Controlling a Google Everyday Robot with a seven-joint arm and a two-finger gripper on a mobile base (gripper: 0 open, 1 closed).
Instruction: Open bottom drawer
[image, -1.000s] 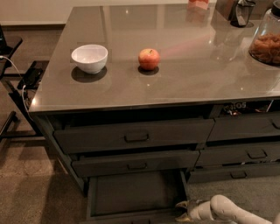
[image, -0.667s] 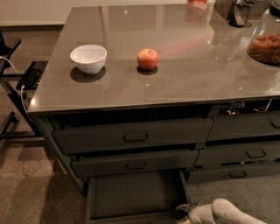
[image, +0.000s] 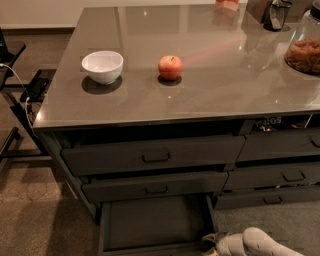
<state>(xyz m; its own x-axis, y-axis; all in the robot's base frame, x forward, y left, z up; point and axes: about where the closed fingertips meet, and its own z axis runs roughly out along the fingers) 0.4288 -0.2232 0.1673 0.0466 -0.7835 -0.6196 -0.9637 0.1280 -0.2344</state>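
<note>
The bottom drawer (image: 155, 222) of the left wide stack is pulled out under the counter, and its flat dark tray shows from above. Its front and handle are cut off by the lower frame edge. My gripper (image: 212, 242) sits at the drawer's front right corner, at the bottom of the camera view, on the end of my white arm (image: 260, 244). Two taller-fronted wide drawers, one (image: 155, 156) above the other (image: 155, 186), each stand slightly ajar.
A grey counter (image: 210, 95) carries a white bowl (image: 102, 66), an apple (image: 170, 67), a jar of snacks (image: 305, 52) and a dark appliance (image: 275, 12). A right drawer stack (image: 280, 160) adjoins. A black stand with cables (image: 22, 100) is at left.
The camera view is almost unchanged. My arm and gripper stay at the drawer's front right corner. The drawer looks equally far out.
</note>
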